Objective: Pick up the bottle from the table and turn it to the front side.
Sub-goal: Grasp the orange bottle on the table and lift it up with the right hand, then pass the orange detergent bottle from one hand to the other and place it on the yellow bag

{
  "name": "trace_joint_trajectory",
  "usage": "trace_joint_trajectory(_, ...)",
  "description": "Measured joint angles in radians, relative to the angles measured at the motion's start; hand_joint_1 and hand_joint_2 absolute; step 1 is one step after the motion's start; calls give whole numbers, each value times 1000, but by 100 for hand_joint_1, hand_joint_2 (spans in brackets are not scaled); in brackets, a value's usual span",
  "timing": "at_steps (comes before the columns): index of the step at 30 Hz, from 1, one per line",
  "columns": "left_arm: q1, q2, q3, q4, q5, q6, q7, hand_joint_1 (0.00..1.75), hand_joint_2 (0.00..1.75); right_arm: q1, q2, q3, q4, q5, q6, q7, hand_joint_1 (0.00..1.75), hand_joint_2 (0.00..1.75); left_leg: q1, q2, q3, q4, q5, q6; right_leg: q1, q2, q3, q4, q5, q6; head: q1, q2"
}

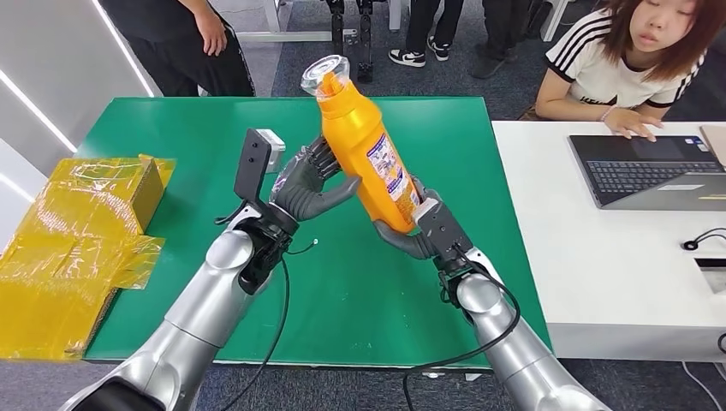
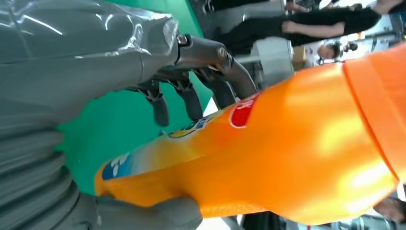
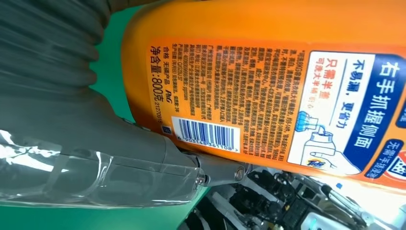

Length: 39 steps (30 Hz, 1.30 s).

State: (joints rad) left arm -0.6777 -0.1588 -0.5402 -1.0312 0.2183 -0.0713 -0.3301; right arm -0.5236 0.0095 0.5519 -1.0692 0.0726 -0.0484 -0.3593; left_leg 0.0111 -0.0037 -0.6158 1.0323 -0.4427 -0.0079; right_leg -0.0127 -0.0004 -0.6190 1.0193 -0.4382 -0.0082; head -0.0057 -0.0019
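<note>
Bottle [image 1: 368,150]: glossy orange plastic, gripped by both hands.

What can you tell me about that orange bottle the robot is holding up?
The orange bottle looks like glossy plastic, with a clear cap over its top and a printed label bearing a barcode. It is lifted above the green table, tilted, cap away from the robot. The right hand grips its base; the left hand touches its side.

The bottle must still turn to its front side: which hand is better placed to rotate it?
Probably the left hand: it touches the bottle at mid-body, while the right hand grips its base and supports it.
</note>
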Motion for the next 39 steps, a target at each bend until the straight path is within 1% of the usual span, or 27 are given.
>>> trace_joint_trajectory(4, 0, -14, 0, 2, 25, -12, 5, 140, 175, -2, 5, -2, 12, -1, -2, -1, 175, 175, 0, 0, 0, 0, 0, 0, 0, 0, 0, 0, 0, 0, 0, 0)
trace_joint_trajectory(5, 0, -17, 0, 3, 33, -16, 8, 121, 175, -3, 6, -4, 15, -1, -2, -1, 175, 175, 0, 0, 0, 0, 0, 0, 0, 0, 0, 0, 0, 0, 0, 0)
trace_joint_trajectory(8, 0, -24, 0, 3, 79, -40, 30, 16, 175, -5, 10, -9, 26, 3, -2, -4, 175, 175, 0, 0, 0, 0, 0, 0, 0, 0, 0, 0, 0, 0, 0, 0)
trace_joint_trajectory(9, 1, -27, 0, 3, 97, -51, 39, 0, 175, -6, 11, -10, 30, 6, -2, -6, 175, 175, 0, 0, 0, 0, 0, 0, 0, 0, 0, 0, 0, 0, 0, 0)
trace_joint_trajectory(14, 2, -34, 0, -5, 138, -75, 66, 0, 175, -8, 20, -17, 53, 14, -2, -16, 175, 175, 0, 0, 0, 0, 0, 0, 0, 0, 0, 0, 0, 0, 0, 0)
trace_joint_trajectory(22, 8, -40, -4, -25, 144, -104, 71, 0, 175, -9, 29, -23, 77, 23, -4, -12, 175, 175, 0, 0, 0, 0, 0, 0, 0, 0, 0, 0, 0, 0, 0, 0)
trace_joint_trajectory(26, 9, -41, -5, -35, 136, -104, 71, 0, 175, -10, 29, -29, 82, 23, -4, -12, 175, 175, 0, 0, 0, 0, 0, 0, 0, 0, 0, 0, 0, 0, 0, 0)
trace_joint_trajectory(30, 5, -44, -9, -36, 94, -73, 61, 0, 175, -10, 29, -33, 80, 30, -5, -11, 175, 175, 0, 0, 0, 0, 0, 0, 0, 0, 0, 0, 0, 0, 0, 0)
trace_joint_trajectory(36, -12, -43, -13, -25, -65, 52, -10, 0, 175, -9, 29, -34, 67, 44, 10, 7, 175, 175, 0, 0, 0, 0, 0, 0, 0, 0, 0, 0, 0, 0, 0, 0)
trace_joint_trajectory(39, -14, -37, -13, -20, -85, 73, -21, 0, 175, -11, 30, -34, 65, 43, 17, 12, 175, 175, 0, 0, 0, 0, 0, 0, 0, 0, 0, 0, 0, 0, 0, 0)
